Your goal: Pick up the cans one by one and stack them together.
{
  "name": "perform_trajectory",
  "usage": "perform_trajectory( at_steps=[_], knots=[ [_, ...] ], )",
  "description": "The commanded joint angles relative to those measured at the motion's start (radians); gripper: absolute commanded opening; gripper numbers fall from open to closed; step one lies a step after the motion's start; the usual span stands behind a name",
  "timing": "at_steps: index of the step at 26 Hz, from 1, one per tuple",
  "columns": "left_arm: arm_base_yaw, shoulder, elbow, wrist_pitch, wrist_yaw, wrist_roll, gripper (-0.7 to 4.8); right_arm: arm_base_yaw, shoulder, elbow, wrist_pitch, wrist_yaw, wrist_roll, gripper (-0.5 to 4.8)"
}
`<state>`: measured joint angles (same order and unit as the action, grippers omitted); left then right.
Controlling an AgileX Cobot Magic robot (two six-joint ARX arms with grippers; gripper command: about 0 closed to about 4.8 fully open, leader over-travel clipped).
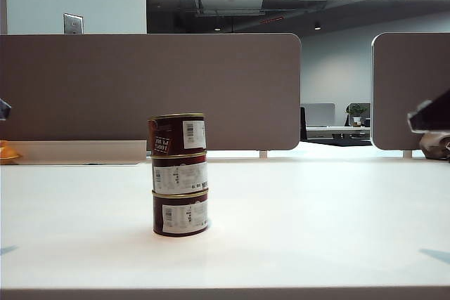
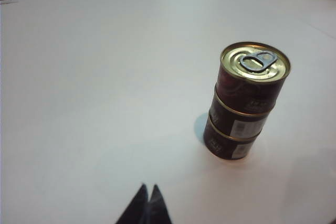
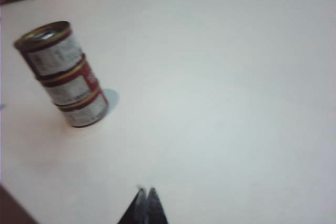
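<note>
Exterior view: nearest the camera, the white table [image 1: 316,230] runs across the whole lower half of the frame. Left of centre on it stand the cans [image 1: 179,173], three stacked in one upright column, the top can [image 1: 177,133] set slightly askew on the middle can [image 1: 180,173], which sits on the bottom can [image 1: 181,213]; white barcode labels face the camera. Neither arm touches the stack. At the far left edge, mid-height, a small dark tip of the left arm [image 1: 3,109] shows; at the far right edge, mid-height, a dark part of the right arm [image 1: 430,116] shows. Behind the table, grey dividers [image 1: 225,89] close off the background. Left wrist view: the left gripper [image 2: 148,203] appears at the lower centre with its jaws together, empty, well apart from the stack [image 2: 247,100] at centre right, whose gold pull-tab lid [image 2: 255,62] is visible. Right wrist view: the right gripper [image 3: 146,205] appears at the lower centre, jaws together and empty, well apart from the stack [image 3: 63,74] at the upper left.
</note>
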<state>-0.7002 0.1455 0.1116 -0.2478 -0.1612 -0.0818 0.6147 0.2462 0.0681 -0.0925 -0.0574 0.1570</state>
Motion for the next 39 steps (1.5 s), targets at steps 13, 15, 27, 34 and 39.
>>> perform_trajectory(
  at_steps=[13, 15, 27, 34, 39],
  knots=[
    [0.002, 0.000, -0.105, 0.129, -0.042, 0.049, -0.06, -0.001, 0.003, -0.067, 0.038, 0.194, 0.000, 0.04],
    [0.002, 0.000, -0.105, 0.131, -0.040, 0.049, -0.06, -0.001, 0.003, -0.067, 0.035, 0.195, 0.000, 0.04],
    [0.001, 0.000, -0.103, 0.130, -0.037, 0.037, -0.05, -0.001, 0.002, -0.067, 0.037, 0.195, 0.000, 0.04],
    [0.001, -0.007, -0.103, 0.130, -0.037, 0.037, -0.05, -0.001, 0.000, -0.067, 0.036, 0.194, 0.000, 0.04],
    [0.002, -0.007, -0.103, 0.129, -0.037, 0.037, -0.05, -0.002, -0.030, -0.067, 0.042, 0.194, 0.000, 0.04]
  ],
)
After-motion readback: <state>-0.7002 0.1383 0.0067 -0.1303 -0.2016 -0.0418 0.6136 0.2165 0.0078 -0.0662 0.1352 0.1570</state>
